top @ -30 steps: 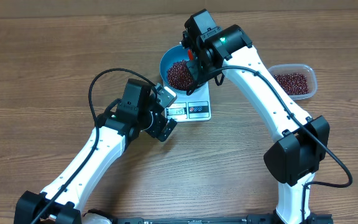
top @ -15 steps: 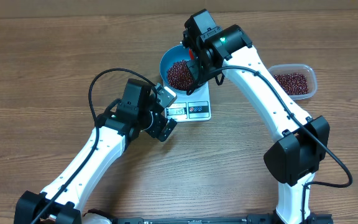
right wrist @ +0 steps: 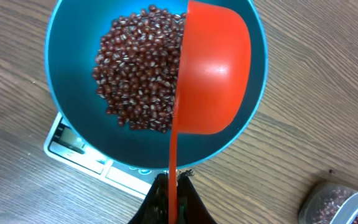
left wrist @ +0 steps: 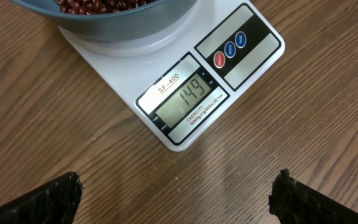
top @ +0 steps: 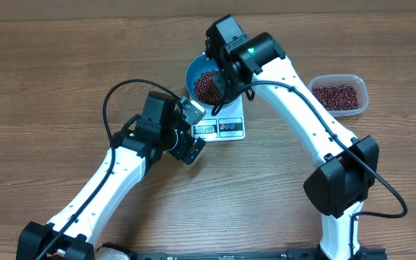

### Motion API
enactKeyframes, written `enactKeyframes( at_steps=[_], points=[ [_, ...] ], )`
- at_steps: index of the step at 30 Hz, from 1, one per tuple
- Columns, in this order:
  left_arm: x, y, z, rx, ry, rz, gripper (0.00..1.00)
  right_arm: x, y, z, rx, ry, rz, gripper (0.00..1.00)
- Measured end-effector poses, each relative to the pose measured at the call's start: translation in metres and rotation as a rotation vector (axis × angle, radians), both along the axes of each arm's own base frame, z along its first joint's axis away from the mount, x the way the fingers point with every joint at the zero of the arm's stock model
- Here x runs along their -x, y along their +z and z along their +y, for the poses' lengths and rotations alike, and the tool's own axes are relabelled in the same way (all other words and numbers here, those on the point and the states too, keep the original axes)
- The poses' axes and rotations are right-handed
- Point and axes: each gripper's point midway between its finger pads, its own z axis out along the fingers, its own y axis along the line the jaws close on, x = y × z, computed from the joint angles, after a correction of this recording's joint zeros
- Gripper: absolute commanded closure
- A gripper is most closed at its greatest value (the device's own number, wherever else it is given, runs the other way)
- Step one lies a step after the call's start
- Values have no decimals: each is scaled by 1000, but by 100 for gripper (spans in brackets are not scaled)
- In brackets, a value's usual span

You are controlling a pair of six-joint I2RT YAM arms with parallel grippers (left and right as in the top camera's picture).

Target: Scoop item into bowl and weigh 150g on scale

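Note:
The blue bowl (top: 192, 70) stands on the white scale (top: 231, 128), and a heap of dark red beans (right wrist: 138, 74) fills its left half. In the left wrist view the scale's display (left wrist: 188, 99) reads 149. My right gripper (right wrist: 173, 177) is shut on the thin handle of a red scoop (right wrist: 216, 68). The scoop is tipped on its side over the right half of the bowl (right wrist: 61, 106), and no beans show in it. My left gripper (left wrist: 176, 193) hangs open over bare wood just in front of the scale (left wrist: 253, 43), holding nothing.
A clear plastic tub (top: 340, 94) with more beans sits on the table to the right of the scale, and its corner also shows in the right wrist view (right wrist: 340, 202). The left arm's cable loops above the table to the left of the scale.
The right wrist has shifted slightly left over the bowl with the scoop. The left arm has not moved.

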Motion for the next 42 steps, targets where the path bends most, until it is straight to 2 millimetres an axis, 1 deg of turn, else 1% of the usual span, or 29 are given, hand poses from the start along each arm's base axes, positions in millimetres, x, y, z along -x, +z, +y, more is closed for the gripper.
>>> enactKeyframes(
  at_steps=[35,42],
  points=[
    [0,0,0,0,0,0,1,0,0,0,-1,0,0,96],
    [0,0,0,0,0,0,0,2,-1,5,-38,11,22,96]
  ],
)
